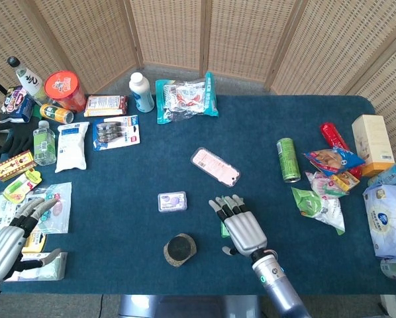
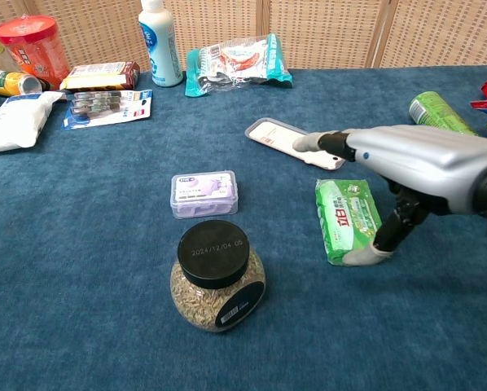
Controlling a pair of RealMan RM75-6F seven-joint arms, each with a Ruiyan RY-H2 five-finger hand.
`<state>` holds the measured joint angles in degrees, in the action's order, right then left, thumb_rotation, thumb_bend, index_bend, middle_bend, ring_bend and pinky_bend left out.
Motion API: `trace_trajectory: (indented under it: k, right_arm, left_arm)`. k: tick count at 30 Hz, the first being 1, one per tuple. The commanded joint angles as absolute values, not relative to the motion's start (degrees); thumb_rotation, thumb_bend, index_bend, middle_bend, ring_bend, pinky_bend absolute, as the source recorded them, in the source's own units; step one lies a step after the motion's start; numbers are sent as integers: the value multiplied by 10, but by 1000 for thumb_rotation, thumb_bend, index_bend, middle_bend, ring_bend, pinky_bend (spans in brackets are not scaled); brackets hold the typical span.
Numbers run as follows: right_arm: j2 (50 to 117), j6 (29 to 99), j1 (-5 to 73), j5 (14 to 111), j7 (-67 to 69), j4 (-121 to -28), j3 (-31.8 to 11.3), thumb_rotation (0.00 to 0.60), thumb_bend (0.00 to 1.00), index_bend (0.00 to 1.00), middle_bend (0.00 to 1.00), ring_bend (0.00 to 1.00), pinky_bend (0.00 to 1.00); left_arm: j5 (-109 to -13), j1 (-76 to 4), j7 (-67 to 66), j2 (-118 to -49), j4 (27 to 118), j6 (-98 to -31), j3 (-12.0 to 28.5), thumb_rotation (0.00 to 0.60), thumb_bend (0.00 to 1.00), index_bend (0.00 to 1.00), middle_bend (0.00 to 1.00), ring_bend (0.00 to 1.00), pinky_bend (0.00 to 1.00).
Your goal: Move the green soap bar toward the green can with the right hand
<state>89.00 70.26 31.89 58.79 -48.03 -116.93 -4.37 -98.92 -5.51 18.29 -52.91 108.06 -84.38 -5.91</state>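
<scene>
Currently the counter carries the soap bar near centre, unmoved; the whole transfer remains. Open cloth lies rightward toward the green can, farther back. The right hand hovers over the bar, fingers spread, holding nothing.

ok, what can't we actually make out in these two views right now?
- Green soap bar: head view, mostly under the right hand; contact unclear.
- Green can: chest view, lower part behind the right hand.
- Left hand: head view, cut by the frame's edge; absent in chest view.
- Package print: too small.
</scene>
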Motion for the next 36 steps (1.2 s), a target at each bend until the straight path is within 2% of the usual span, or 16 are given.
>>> trace_trajectory:
  k: [1, 16, 36]
  right_arm:
    - [904, 698, 326, 583, -479, -1152, -42, 600, 29, 0, 0, 0, 0]
    - [918, 675, 335, 595, -438, -1072, -30, 600, 26, 0, 0, 0, 0]
    - [873, 636, 360, 608, -362, -960, -76, 600, 29, 0, 0, 0, 0]
  left_arm:
    - [-988, -54, 183, -527, 1080, -845, -61, 600, 302, 22, 139, 18, 0]
    - [-993, -44, 168, -513, 1102, -862, -63, 600, 301, 22, 138, 18, 0]
    - [-998, -33, 129, -503, 1135, -868, -65, 600, 302, 19, 139, 17, 0]
